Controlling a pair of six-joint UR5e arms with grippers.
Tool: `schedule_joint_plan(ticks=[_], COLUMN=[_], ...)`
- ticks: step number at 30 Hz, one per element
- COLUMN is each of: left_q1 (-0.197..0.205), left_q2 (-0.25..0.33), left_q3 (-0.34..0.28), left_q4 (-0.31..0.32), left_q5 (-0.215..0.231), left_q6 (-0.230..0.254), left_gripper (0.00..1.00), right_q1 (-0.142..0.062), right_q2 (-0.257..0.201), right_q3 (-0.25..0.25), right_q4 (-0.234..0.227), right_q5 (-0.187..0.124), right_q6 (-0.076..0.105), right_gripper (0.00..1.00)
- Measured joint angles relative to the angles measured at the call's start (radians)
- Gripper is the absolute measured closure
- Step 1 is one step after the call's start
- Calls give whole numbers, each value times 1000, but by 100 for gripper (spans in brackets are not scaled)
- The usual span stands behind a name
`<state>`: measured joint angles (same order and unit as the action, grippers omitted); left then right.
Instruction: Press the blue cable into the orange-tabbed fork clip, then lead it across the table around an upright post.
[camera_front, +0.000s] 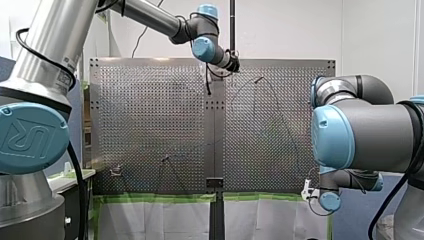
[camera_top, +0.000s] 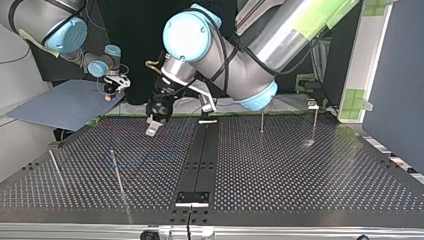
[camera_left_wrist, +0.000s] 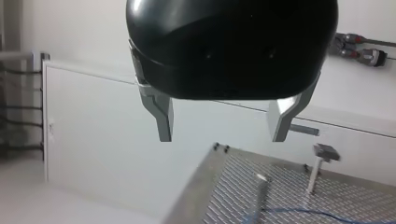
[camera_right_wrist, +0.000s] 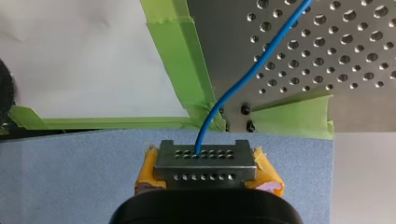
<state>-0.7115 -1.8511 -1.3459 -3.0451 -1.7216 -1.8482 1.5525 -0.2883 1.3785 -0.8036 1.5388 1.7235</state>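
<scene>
**Right gripper clamped on blue cable off the table corner; left gripper open and empty**

Right wrist view: right gripper (camera_right_wrist: 205, 161), yellow-orange pads behind a drilled metal jaw plate, is closed on the thin blue cable (camera_right_wrist: 243, 84). The cable leaves the jaws and curves ahead of the gripper onto the perforated metal table (camera_right_wrist: 327, 46). Under the gripper lies a blue-grey flat sheet (camera_right_wrist: 70, 177). Strips of green tape (camera_right_wrist: 175, 51) run along the table edge just ahead.

Top view: right gripper (camera_top: 109, 92) hangs at the upper left of the frame, beyond the table's far edge and above the sheet (camera_top: 65, 102). The cable (camera_top: 140, 159) shows only faintly, lying on the table (camera_top: 300, 175) in the left half.

Black left gripper (camera_top: 152, 126) sits upper centre-left, high above the table. A thin metal upright post (camera_top: 261, 121) stands right of centre, well apart from both grippers.

Left wrist view: left gripper (camera_left_wrist: 222, 137) has its metal fingers (camera_left_wrist: 163, 121) spread apart with nothing between them. A stretch of cable (camera_left_wrist: 308, 212) lies on the table ahead of it.

Front view: left gripper (camera_front: 232, 62) is at top centre and right gripper (camera_front: 306, 191) at lower right.
</scene>
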Motion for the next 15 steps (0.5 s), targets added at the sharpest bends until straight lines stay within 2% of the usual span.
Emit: schedule_joint_plan(ticks=[6,15], left_q1=[-1,-13], left_q2=[33,-38], left_q3=[47,137], left_q4=[-48,-138], left_q5=[11,33], left_q6=[48,139], left_gripper=[0,0], right_q1=[1,2], right_q2=[0,0], right_q3=[0,0], right_q4=[-1,2], right_q5=[-1,-6], right_q6=[2,3], right_gripper=[100,100])
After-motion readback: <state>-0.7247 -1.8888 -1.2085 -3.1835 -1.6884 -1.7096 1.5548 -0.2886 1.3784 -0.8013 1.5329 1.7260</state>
